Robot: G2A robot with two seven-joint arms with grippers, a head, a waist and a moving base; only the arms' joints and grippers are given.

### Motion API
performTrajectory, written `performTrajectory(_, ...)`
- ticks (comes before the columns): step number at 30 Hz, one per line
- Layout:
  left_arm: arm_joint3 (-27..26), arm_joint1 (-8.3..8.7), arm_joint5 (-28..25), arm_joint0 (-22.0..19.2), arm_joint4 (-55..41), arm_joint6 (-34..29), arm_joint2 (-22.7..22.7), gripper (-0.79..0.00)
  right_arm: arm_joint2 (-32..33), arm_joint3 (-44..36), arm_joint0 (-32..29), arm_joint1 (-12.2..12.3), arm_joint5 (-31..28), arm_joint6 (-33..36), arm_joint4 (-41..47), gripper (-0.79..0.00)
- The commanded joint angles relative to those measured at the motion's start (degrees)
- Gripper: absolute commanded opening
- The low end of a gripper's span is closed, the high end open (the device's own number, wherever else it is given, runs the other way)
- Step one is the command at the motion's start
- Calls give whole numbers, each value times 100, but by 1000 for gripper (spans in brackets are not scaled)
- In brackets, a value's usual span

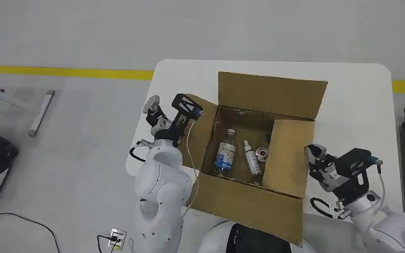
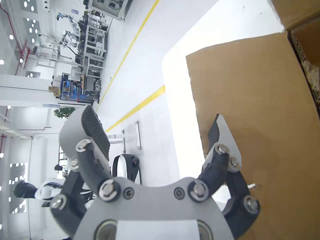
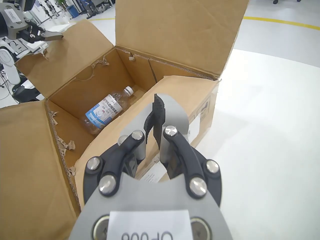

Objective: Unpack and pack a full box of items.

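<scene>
Three items lie on the floor of the open box (image 1: 288, 95), which stands on the table (image 1: 354, 95): one clear bottle (image 1: 224, 154), one small spray bottle (image 1: 252, 158) beside it, and one small round piece (image 1: 262, 152) just beside that. Three box flaps are folded open; the right one is folded in over the opening. Unpacking looks to be the step in hand; the next move calls for an arm to dip inside the box and close on an item. Two grippers hang outside the box. The left gripper (image 2: 155, 123) is spread wide at the edge of the box's left flap, holding nothing. The right gripper (image 3: 156, 111), pads pressed together and empty, is above the box's right flap.
</scene>
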Motion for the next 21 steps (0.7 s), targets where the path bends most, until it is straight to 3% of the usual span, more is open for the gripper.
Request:
performTrajectory(1, 85, 8, 7, 27, 15, 79, -50, 0, -9, 1, 5, 3, 7, 5, -17, -785)
performTrajectory(11, 272, 23, 91, 174, -25, 210, -193, 0, 24, -55, -96, 9, 95, -56, 56, -785)
performTrajectory(17, -489, 10, 124, 258, -279, 382, -84, 0, 388, -253, -286, -7, 299, -375, 510, -785)
performTrajectory(21, -1036, -36, -61, 291, -829, 149, 192, 0, 763, -309, -480, -25, 464, -634, 816, -779)
